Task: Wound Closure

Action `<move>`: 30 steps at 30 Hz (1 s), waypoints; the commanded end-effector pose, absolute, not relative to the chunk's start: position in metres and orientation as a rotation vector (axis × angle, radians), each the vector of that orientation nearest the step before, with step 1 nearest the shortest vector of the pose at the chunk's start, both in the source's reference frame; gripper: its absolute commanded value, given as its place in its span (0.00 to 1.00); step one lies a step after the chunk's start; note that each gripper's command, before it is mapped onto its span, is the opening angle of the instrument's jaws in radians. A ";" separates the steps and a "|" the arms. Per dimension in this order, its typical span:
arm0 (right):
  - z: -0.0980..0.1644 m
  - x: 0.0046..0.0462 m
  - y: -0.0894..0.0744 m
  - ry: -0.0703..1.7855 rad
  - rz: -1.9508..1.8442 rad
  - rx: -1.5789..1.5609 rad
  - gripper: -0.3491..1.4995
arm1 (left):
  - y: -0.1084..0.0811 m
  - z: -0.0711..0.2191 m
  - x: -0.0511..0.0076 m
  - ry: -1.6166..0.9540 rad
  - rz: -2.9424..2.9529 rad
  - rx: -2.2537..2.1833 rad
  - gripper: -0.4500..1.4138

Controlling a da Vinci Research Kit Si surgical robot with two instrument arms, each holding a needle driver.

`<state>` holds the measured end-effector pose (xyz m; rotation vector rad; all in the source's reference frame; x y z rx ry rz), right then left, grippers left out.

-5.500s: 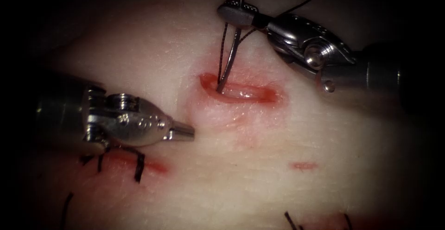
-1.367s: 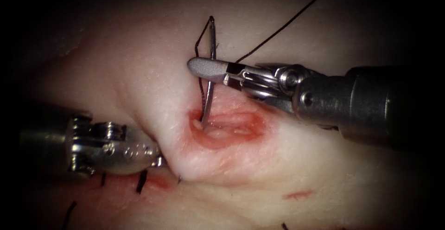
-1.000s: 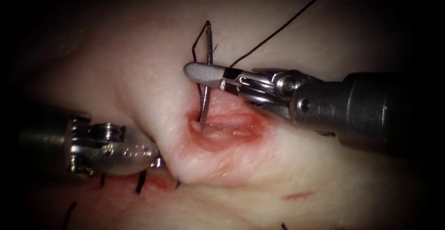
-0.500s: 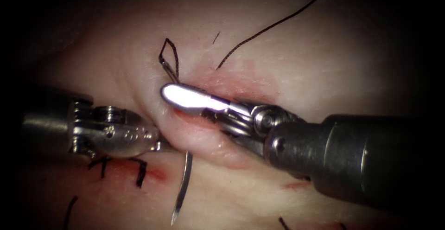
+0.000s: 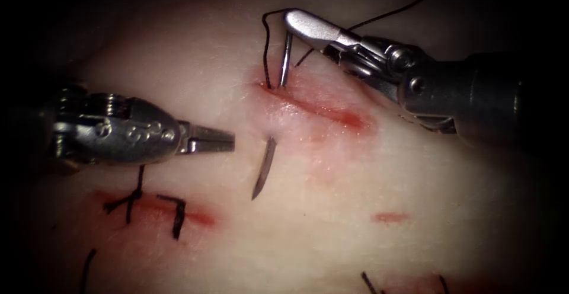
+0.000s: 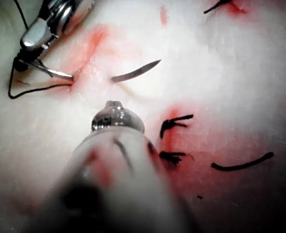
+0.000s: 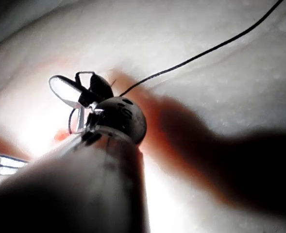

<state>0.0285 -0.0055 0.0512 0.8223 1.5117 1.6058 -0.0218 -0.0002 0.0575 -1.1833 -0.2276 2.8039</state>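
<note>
The curved needle sits in the tissue [image 5: 355, 211] at the left end of the cut [image 5: 320, 107]. Its tail [image 5: 285, 60] stands up out of the cut, and its tip [image 5: 264, 169] pokes out of the skin below and left of the cut. My right tool [image 5: 293, 30] hovers at the tail's top with its jaws open, gripping nothing. Dark thread [image 5: 267, 51] loops from the tail down into the cut and another strand runs off behind the tool. My left tool [image 5: 228, 141] lies left of the tip, jaws barely parted and empty. The left wrist view shows the needle tip [image 6: 135, 73] ahead of the left tool [image 6: 114, 108].
An older cut closed with dark stitches [image 5: 154, 205] lies below the left tool. Cut ends of thread [image 5: 370, 282] stick up at the lower edge. A small red mark [image 5: 389, 217] sits right of centre. Red fluid stains the cut's edges.
The right tool drove the needle through the left edge until its tip came out, then opened and drew back up. The left tool let go of the raised tissue fold, which has flattened.
</note>
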 end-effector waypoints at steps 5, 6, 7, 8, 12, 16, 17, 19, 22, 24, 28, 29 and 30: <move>0.052 0.0260 -0.004 1.527 1.606 0.815 0.87 | 0.000 0.060 -0.0237 -0.160 2.786 -1.353 0.24; 0.052 0.0255 -0.004 1.525 1.610 0.810 0.85 | -0.001 0.060 -0.0242 -0.143 2.770 -1.411 0.24; 0.052 0.0253 -0.004 1.525 1.611 0.808 0.85 | -0.001 0.060 -0.0244 -0.139 2.768 -1.434 0.24; 0.052 0.0252 -0.004 1.525 1.613 0.803 0.85 | -0.002 0.060 -0.0246 -0.135 2.768 -1.452 0.24; 0.052 0.0248 -0.004 1.525 1.617 0.794 0.84 | -0.003 0.060 -0.0252 -0.097 2.761 -1.523 0.32; 0.052 0.0249 -0.005 1.528 1.613 0.791 0.84 | -0.003 0.060 -0.0253 -0.030 2.720 -1.604 0.41; 0.052 0.0249 -0.005 1.529 1.612 0.790 0.83 | -0.003 0.060 -0.0253 -0.016 2.710 -1.621 0.42; 0.052 0.0249 -0.005 1.531 1.607 0.788 0.83 | -0.003 0.059 -0.0251 0.016 2.677 -1.657 0.43; 0.053 0.0249 -0.005 1.539 1.601 0.783 0.82 | -0.002 0.059 -0.0250 0.057 2.652 -1.656 0.49; 0.053 0.0250 -0.006 1.538 1.598 0.780 0.81 | -0.003 0.059 -0.0250 0.071 2.655 -1.638 0.50; 0.053 0.0252 -0.006 1.538 1.599 0.777 0.79 | -0.002 0.059 -0.0250 0.080 2.656 -1.626 0.44; 0.053 0.0253 -0.006 1.539 1.600 0.776 0.79 | -0.002 0.059 -0.0250 0.080 2.656 -1.625 0.42; 0.053 0.0253 -0.006 1.539 1.601 0.775 0.79 | -0.002 0.059 -0.0251 0.080 2.656 -1.625 0.41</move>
